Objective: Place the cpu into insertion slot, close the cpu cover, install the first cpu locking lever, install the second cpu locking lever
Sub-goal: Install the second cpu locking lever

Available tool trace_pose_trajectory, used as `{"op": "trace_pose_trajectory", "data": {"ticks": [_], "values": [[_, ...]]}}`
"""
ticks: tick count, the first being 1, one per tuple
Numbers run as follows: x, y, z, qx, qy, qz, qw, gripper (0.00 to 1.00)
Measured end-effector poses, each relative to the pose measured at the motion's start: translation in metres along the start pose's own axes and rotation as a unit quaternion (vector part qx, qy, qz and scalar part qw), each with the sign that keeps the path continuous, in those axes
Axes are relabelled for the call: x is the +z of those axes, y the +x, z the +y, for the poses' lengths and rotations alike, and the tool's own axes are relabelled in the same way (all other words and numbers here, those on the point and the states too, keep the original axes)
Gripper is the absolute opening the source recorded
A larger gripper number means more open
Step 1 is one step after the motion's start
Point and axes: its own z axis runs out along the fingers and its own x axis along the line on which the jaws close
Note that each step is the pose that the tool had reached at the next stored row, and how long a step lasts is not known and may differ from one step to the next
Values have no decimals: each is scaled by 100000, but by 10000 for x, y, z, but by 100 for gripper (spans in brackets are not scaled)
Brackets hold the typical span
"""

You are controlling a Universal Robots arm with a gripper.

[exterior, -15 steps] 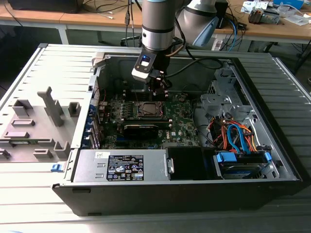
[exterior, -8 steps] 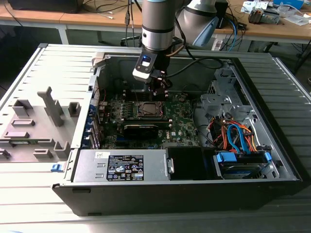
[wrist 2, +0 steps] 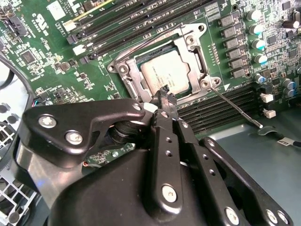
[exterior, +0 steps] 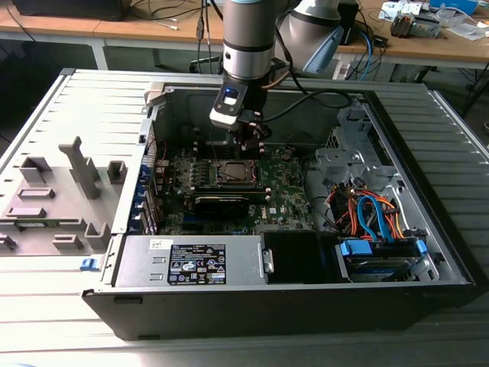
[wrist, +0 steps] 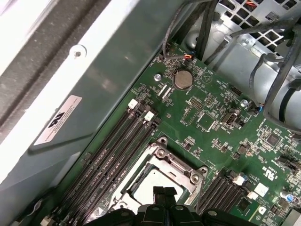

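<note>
The cpu, a silver-grey square chip, lies in the insertion slot on the green motherboard. The cpu cover, a silvery frame with a window, lies flat around the chip. A thin metal locking lever sticks out loose from the socket's corner across the memory slots. My gripper hovers at the socket's edge with its black fingertips together and nothing between them. In the first wrist view the gripper sits over the cpu. The exterior view shows the gripper just above the insertion slot.
Long black memory slots run along both sides of the socket. A long black card lies before the socket, a power supply at the case front. Orange and blue cables fill the exterior view's right. Case walls surround the board.
</note>
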Motion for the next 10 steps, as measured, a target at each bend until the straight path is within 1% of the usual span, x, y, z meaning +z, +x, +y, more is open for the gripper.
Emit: {"op": "trace_pose_trajectory", "data": {"ticks": [10], "values": [[0, 0, 0, -1320, -67, -18, 99991, 11]]}}
